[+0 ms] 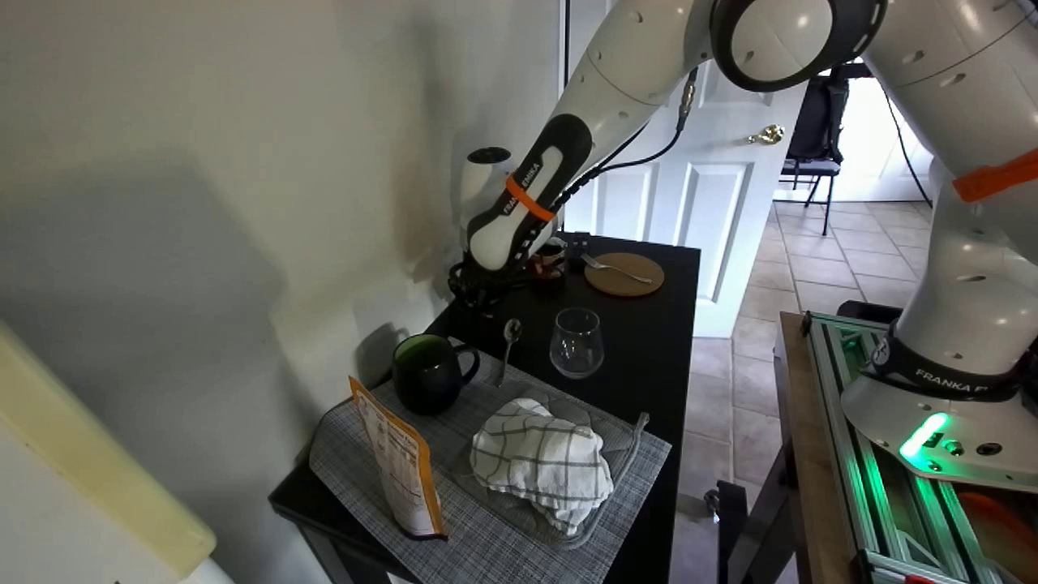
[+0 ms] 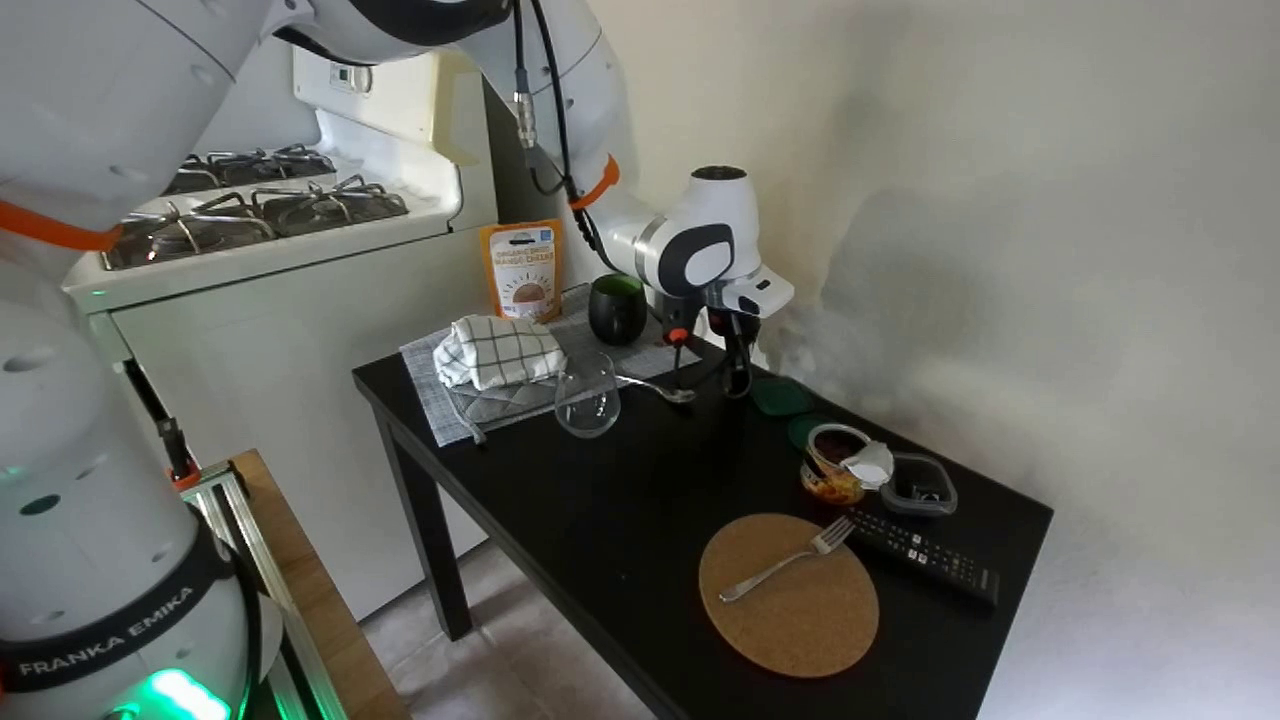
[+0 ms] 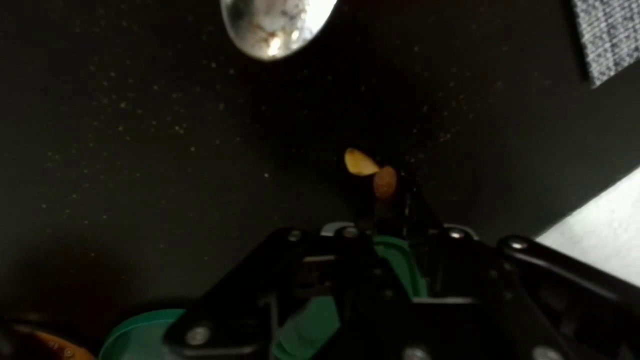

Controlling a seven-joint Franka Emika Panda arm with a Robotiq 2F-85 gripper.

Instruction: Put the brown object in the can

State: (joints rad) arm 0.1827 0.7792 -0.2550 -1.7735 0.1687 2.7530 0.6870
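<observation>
In the wrist view the brown object (image 3: pixel 385 183), small and oval, shows at three o'clock from the centre, right by the tips of the gripper (image 3: pixel 392 220); a pale yellow piece (image 3: pixel 360 162) lies at ten o'clock from it, seemingly touching; the tips are dark against the black table (image 2: pixel 620 500), so I cannot tell whether they are spread, pressed together or pinching the brown object; the bowl of a spoon (image 3: pixel 272 30) shows at eleven o'clock from it, and crumbs (image 3: pixel 179 129) dot the black between nine and ten.

In an exterior view the can (image 2: pixel 832 482) stands upright and open at four o'clock from the gripper, pale at the rim, with two green discs (image 2: pixel 780 396) in between; a white flap (image 2: pixel 872 463) shows by its rim at four o'clock; a clear tub (image 2: pixel 920 487) sits just beside the can at three; a remote control (image 2: pixel 925 555) lies between four and five; a tan disc (image 2: pixel 795 640) bearing a fork (image 2: pixel 780 568) lies between five and six; in that same view a drinking glass (image 2: pixel 590 400) and a checked cloth (image 2: pixel 500 350) are at nine o'clock from the gripper, a dark mug (image 2: pixel 617 315) and an upright orange pouch (image 2: pixel 523 270) at ten.
</observation>
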